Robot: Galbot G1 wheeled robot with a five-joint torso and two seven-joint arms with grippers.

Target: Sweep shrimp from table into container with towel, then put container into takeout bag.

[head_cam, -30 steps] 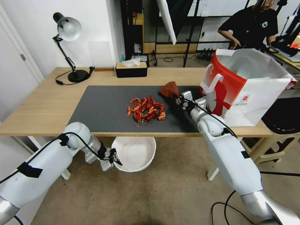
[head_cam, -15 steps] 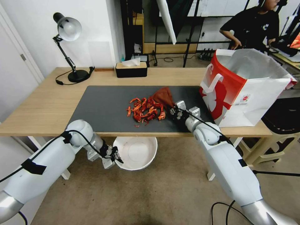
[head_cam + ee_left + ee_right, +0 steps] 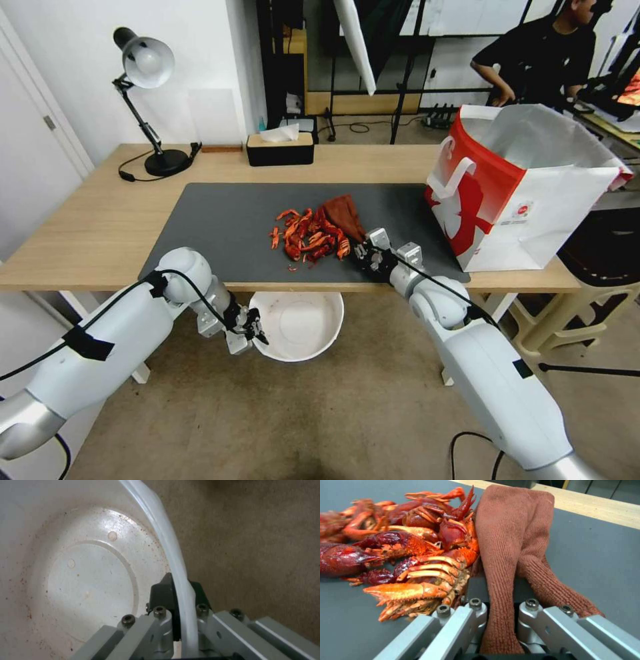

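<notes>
Right claw (image 3: 363,252), low over the worktop's (image 3: 87,220) grey mat, pinches the towel (image 3: 345,213), which lies against the shrimp (image 3: 308,237) heap. Left claw (image 3: 257,330), arm reaching below the worktop edge, clamps the bowl's (image 3: 300,325) rim.

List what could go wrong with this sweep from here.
1. The towel lies on the heap's right side only, so shrimp may scatter left rather than fall into the container.
2. The left gripper pinches only the container's thin rim below the table edge; falling shrimp could tilt it.
</notes>
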